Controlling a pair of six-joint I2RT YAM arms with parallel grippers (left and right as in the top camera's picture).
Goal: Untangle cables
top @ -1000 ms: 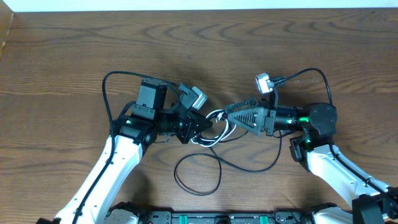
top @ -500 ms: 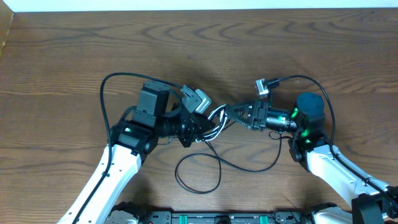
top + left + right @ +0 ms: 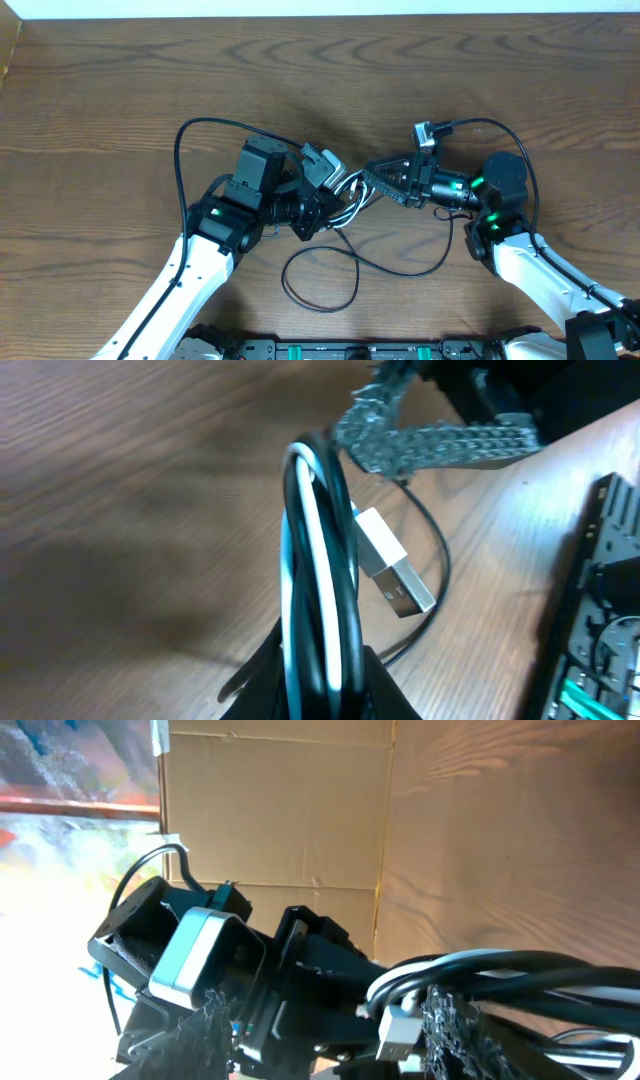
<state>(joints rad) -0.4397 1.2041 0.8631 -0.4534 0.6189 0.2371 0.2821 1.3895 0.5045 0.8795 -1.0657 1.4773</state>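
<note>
The cables (image 3: 347, 192) are a small coil of black and white cords held up between the two grippers. My left gripper (image 3: 322, 207) is shut on the coil; in the left wrist view the cords (image 3: 318, 560) rise straight out of the gripper (image 3: 325, 695), with a silver USB plug (image 3: 395, 565) hanging beside them. My right gripper (image 3: 372, 180) is open, its tips at the coil's right side. In the right wrist view the cords (image 3: 490, 970) and the plug (image 3: 398, 1032) lie against one finger (image 3: 455, 1030), while the other finger (image 3: 190, 1040) stands well apart. A loose black loop (image 3: 320, 280) lies on the table.
The wooden table (image 3: 100, 100) runs to a white edge at the back. Thick black arm wires (image 3: 215, 125) arch over both arms. A cardboard wall (image 3: 280, 810) shows in the right wrist view. A black rail (image 3: 340, 350) lines the front edge.
My left arm has barely moved and still holds the coil. The right gripper has turned partway and its jaws stand about as wide as a second ago.
</note>
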